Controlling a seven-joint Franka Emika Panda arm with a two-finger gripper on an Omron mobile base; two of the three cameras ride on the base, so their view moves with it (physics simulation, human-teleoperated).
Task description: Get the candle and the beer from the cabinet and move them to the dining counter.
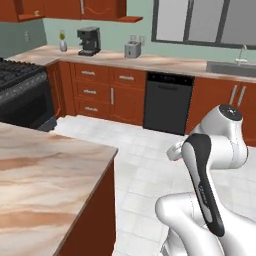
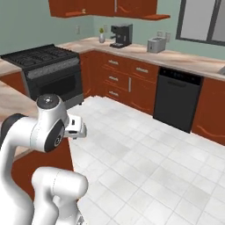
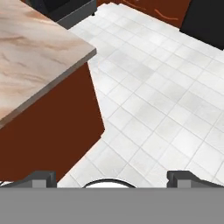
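The candle and the beer are out of view. The reddish-brown wall cabinet (image 1: pixel 82 9) hangs at the far wall above the back counter, and its lower edge and a grey bar handle show (image 2: pixel 115 6). The dining counter (image 1: pixel 45 175), a beige-pink marble slab on a reddish-brown base, lies close on my left, and its corner shows in the hand view (image 3: pixel 39 52). My gripper (image 3: pixel 113 177) is open, fingertips (image 3: pixel 40 177) far apart with nothing between them. It looks down at the white tiled floor beside the counter's corner.
A black gas stove (image 1: pixel 20 85) stands left of the back counter. On that counter are a small plant (image 1: pixel 62 42), a coffee machine (image 1: pixel 89 41) and a toaster (image 1: pixel 132 49). A black dishwasher (image 1: pixel 167 102) and a sink (image 1: pixel 232 67) lie to the right. White tiled floor (image 1: pixel 140 165) spreads between.
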